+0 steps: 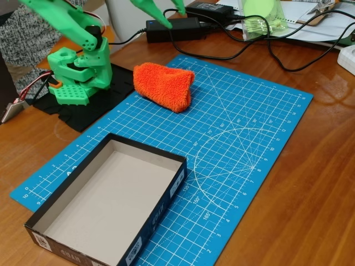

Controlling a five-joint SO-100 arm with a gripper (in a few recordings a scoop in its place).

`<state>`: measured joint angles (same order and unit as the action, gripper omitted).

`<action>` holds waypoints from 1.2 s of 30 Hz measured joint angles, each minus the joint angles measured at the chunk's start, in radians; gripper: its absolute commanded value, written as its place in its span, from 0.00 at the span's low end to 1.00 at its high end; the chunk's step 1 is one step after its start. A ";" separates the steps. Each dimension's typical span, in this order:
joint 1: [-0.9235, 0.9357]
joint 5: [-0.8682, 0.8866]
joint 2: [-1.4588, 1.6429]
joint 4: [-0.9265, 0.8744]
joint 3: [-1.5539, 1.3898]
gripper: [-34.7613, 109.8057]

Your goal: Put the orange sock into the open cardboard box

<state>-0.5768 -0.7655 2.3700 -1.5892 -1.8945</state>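
Step in hand: as I read it, the approach. The orange sock [165,85] has not been picked up, so I am at the very start of the job.

Sock position: it lies flat on the blue cutting mat [244,138], toward the mat's 11 o'clock corner in the fixed view, rounded end pointing to 9 o'clock, nothing touching it.

Box position: the open cardboard box [77,221] sits at the mat's 7 o'clock corner, partly overhanging onto the wooden table [310,210]. Its grey inside is bare. Sock and box are well apart, with open mat between them.

Pincer: two green fingers at the top edge of the picture, around 12 o'clock [165,12], up above and behind the sock. They look spread apart and hold nothing, so I take it as released, though the top of it is cut off.

Arm pose: the green base [77,75] stands at 10 o'clock on a black pad [89,111], just beside the sock. The upper link rises out of the picture, so I cannot read the elbow.

Next move calls for: bringing the pincer down toward 6 o'clock over the middle of the sock, fingers straddling its short width, then pinching deep enough into the fuzzy cloth to hold.

Watch for: cables [260,52] behind the mat at 1 o'clock.
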 measured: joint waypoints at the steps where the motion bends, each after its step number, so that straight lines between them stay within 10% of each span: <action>1: 0.040 -0.077 -0.002 -0.018 0.000 0.44; 11: 0.454 -0.756 -0.011 -0.051 -0.117 0.44; 36: 0.336 -0.641 -0.311 0.552 -0.495 0.44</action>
<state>-0.2408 -1.4067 2.0586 -1.0370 -2.3899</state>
